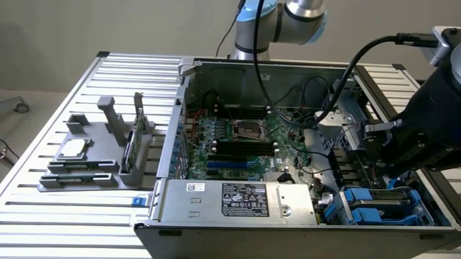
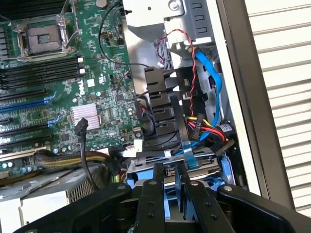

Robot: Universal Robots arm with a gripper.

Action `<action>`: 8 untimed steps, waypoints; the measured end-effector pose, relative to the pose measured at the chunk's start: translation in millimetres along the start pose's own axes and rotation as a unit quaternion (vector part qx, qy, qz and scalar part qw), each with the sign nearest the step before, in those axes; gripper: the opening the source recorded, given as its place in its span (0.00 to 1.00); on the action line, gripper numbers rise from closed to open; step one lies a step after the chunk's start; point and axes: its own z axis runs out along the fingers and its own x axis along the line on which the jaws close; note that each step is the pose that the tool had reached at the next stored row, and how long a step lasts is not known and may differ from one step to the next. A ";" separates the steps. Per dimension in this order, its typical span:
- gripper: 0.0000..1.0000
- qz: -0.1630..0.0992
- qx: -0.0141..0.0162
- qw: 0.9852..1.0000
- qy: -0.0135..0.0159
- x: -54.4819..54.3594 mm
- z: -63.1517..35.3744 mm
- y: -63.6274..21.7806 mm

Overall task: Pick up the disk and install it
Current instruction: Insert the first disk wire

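The disk (image 2: 160, 158) is a silver drive in a blue plastic frame, sitting low in the drive bay at the corner of the open computer case (image 1: 216, 237). My gripper (image 2: 176, 178) hovers above it, black fingers (image 2: 156, 191) apart and clear of the blue frame. In the exterior view the gripper (image 1: 385, 181) hangs over the bay at the exterior view's lower right, and the blue frame of the disk (image 1: 374, 209) shows below it. How deep the disk sits in the bay is hidden by the fingers.
Red, yellow and blue cables (image 2: 206, 124) crowd the bay beside the disk. The motherboard (image 1: 241, 140) and power supply (image 1: 238, 199) take up the case. On the slatted table (image 1: 65, 216) a grey holder (image 1: 86, 162) carries a square chip (image 1: 75, 148) and an upright card (image 1: 137, 116).
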 end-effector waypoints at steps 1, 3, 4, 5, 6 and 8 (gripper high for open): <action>0.24 0.003 0.000 1.000 0.000 -0.6 0.0 0.2; 0.24 0.008 -0.001 1.000 -0.001 -2.3 0.2 0.5; 0.24 0.010 -0.001 1.000 -0.001 -3.4 0.4 0.8; 0.24 0.012 -0.001 1.000 -0.002 -4.5 0.5 1.0; 0.24 0.014 -0.001 1.000 -0.002 -5.5 0.6 1.3; 0.24 0.018 -0.001 1.000 -0.003 -7.8 0.8 1.7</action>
